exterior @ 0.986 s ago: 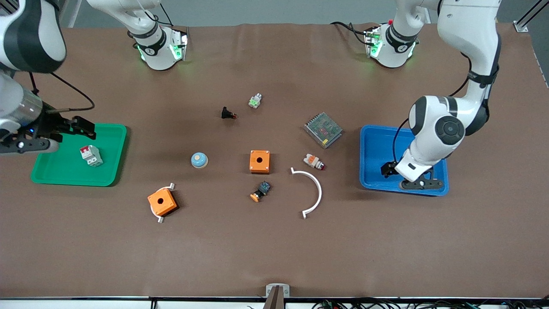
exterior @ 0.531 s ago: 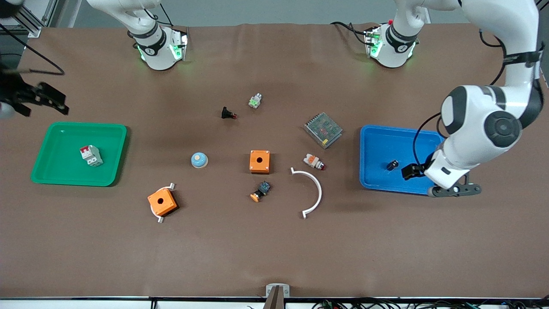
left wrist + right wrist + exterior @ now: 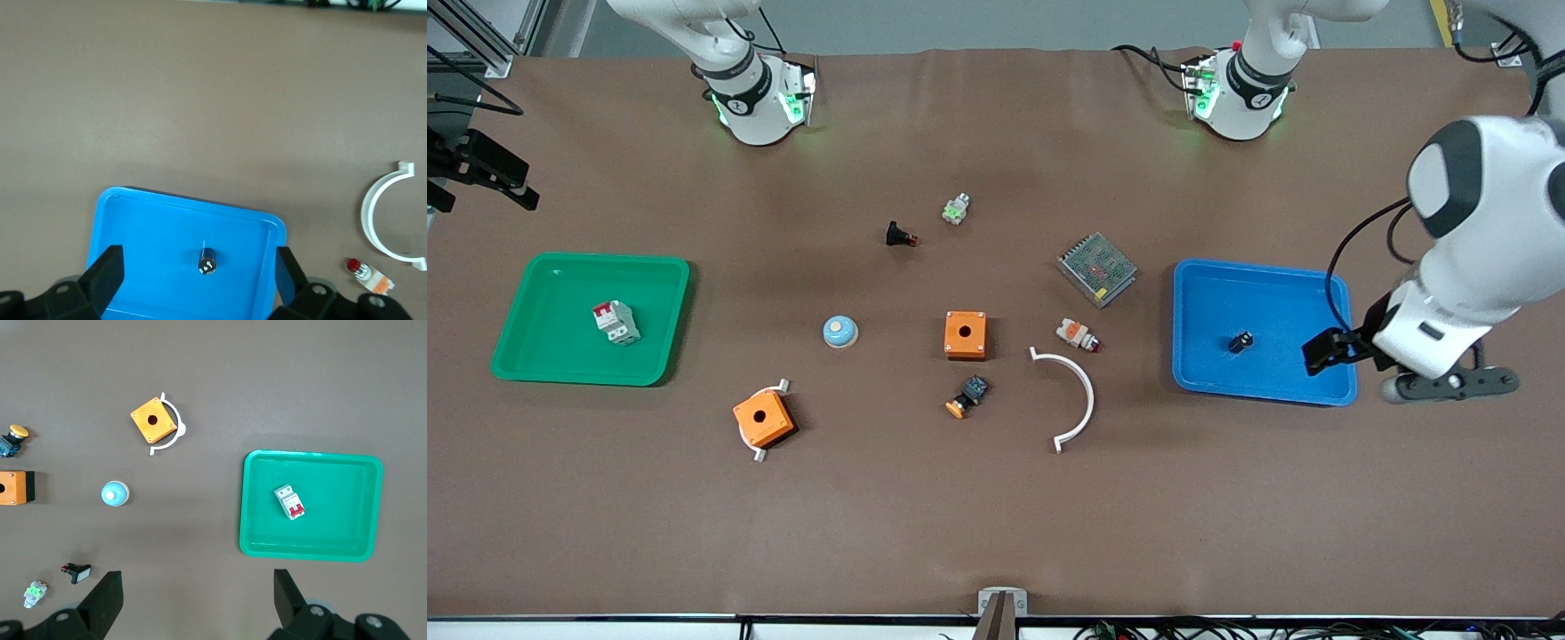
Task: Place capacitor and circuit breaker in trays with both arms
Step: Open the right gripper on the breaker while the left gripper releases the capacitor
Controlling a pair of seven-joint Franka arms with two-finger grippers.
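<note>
The tiny black cylinder capacitor (image 3: 1240, 341) lies in the blue plastic tray (image 3: 1209, 373), and the white-grey circuit breaker with a red switch (image 3: 615, 321) lies in the green plastic tray (image 3: 543, 366), near its centre. The left gripper (image 3: 1325, 351), jaws open and empty, hangs over the blue tray's edge at 3 o'clock from the capacitor. The right gripper (image 3: 489, 173), jaws open, is above the brown desk (image 3: 996, 516), at 11 o'clock from the green tray.

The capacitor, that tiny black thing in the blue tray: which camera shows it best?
The left wrist view: the capacitor appears largest there, pale top visible. The front view shows only a dark speck; the right wrist view misses it.
</note>
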